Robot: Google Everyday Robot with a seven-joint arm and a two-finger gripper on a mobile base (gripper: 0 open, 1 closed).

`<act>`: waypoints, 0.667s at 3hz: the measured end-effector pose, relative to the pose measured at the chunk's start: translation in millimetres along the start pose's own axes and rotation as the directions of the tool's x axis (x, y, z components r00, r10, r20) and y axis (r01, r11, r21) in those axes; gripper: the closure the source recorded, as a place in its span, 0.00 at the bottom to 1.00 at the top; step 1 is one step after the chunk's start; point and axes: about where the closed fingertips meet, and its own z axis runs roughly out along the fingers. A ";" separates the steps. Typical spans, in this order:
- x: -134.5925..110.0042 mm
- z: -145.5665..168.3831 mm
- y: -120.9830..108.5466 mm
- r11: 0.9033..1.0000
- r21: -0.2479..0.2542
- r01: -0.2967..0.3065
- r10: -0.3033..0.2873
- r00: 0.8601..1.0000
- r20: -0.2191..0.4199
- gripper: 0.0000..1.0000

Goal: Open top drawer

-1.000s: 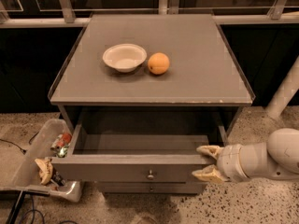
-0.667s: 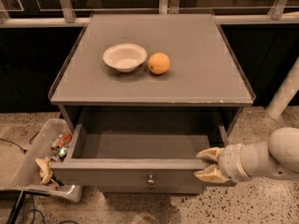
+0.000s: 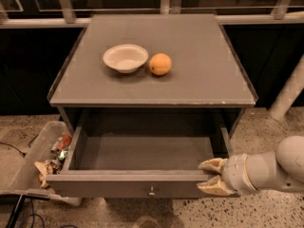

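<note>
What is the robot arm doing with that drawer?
The robot is opening the top drawer of a grey cabinet. Its gripper is at the right end of the drawer's front panel, with one finger over the top edge and one against the face, pinching the panel instead of using the little knob. The drawer is already pulled well out. On top of the cabinet sit a white bowl and an orange, side by side.
</note>
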 end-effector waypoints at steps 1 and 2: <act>0.1 -1.1 0.3 1.000 0.000 0.000 0.000 1.000 0.000 1.00; 0.1 -1.1 0.3 1.000 0.000 0.000 0.000 1.000 0.000 0.82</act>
